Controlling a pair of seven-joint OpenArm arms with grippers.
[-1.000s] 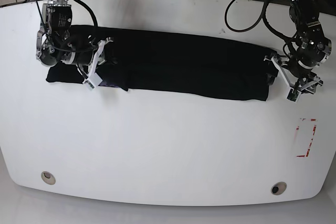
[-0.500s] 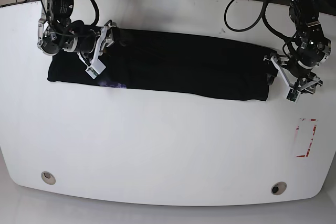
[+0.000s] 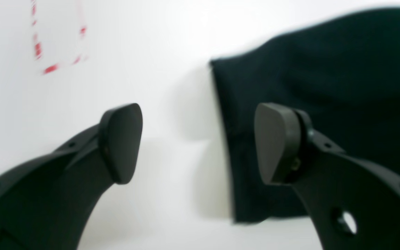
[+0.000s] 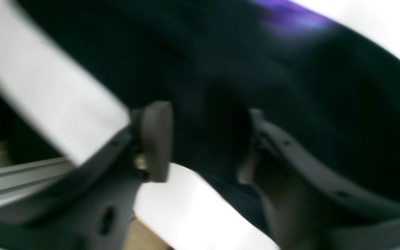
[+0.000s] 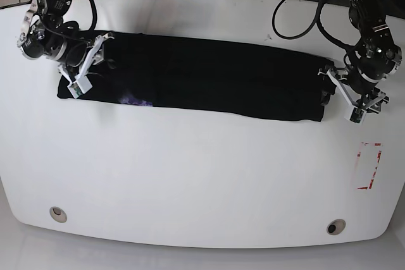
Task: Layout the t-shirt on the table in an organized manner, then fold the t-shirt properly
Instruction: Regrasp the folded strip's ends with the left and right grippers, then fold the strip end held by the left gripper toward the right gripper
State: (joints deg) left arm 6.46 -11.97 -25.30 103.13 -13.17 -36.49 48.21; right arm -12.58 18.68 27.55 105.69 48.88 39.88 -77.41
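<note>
Nearest me the table (image 5: pixel 190 175) lies bare; toward its far edge I see the t-shirt (image 5: pixel 209 77) folded into a long band. My left gripper (image 3: pixel 198 142) gapes over its end, holding nothing. My right gripper (image 4: pixel 203 139) straddles cloth, jaws apart.

Blurred right pincer (image 4: pixel 203 142) straddles the black t-shirt (image 4: pixel 290 86), jaws apart.

You find no readable text, label or number anywhere; the t-shirt (image 5: pixel 209 77) shows only blank black cloth.
</note>
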